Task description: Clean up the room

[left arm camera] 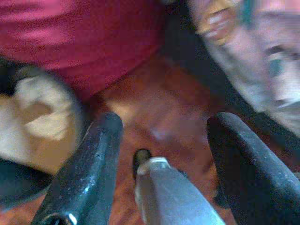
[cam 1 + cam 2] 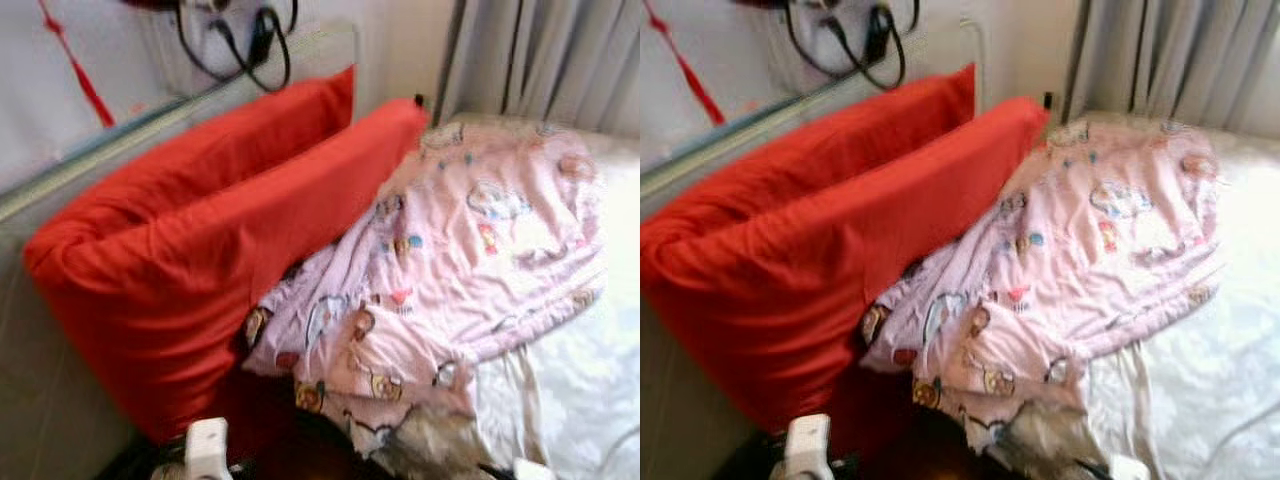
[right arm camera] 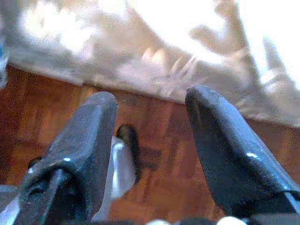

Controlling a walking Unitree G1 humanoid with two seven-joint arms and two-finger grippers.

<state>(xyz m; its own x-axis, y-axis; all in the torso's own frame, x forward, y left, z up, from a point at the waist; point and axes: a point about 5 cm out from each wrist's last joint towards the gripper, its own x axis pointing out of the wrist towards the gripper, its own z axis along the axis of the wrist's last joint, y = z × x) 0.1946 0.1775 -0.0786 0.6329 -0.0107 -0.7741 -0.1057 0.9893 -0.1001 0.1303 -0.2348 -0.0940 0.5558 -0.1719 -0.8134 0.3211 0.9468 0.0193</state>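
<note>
Two red pillows lean against the headboard; the front one (image 2: 200, 260) stands before the back one (image 2: 240, 125). A pink cartoon-print blanket (image 2: 470, 250) lies crumpled across the bed, and its corner hangs over the near edge. My left gripper (image 1: 166, 122) is open, high over a wooden floor (image 1: 154, 112), with red fabric (image 1: 79, 37) and the blanket's edge (image 1: 262, 56) ahead of it. My right gripper (image 3: 150, 98) is open as well. It hangs above the wooden floor (image 3: 159, 140) beside the hanging white sheet (image 3: 187, 42).
A white sheet (image 2: 590, 380) covers the bed on the right. Grey curtains (image 2: 540, 60) hang behind it. Black cables (image 2: 250, 45) and a red cord (image 2: 75, 65) hang on the wall above the grey headboard (image 2: 60, 175). A beige object (image 1: 37, 117) lies near the left gripper.
</note>
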